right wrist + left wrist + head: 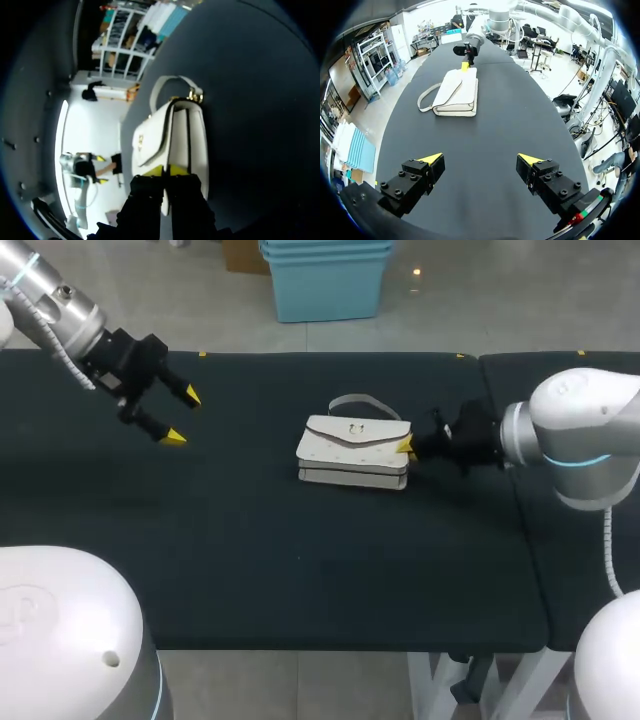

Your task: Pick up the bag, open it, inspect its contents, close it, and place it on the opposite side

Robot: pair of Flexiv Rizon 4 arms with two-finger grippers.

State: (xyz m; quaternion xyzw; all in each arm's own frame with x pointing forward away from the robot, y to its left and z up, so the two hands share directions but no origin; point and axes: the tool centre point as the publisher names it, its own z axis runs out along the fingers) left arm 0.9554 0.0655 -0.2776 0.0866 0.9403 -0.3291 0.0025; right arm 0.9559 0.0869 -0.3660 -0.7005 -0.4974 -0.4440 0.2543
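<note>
While the left jaws hang wide apart, the right jaws stand narrow, pinching one end of the bag (352, 448).

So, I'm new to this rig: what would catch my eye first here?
A white handbag lies in the middle of the dark table, its strap toward the far edge. The right gripper is shut on the bag's right end. The left gripper hangs open above the table's left side, well apart from the bag.
</note>
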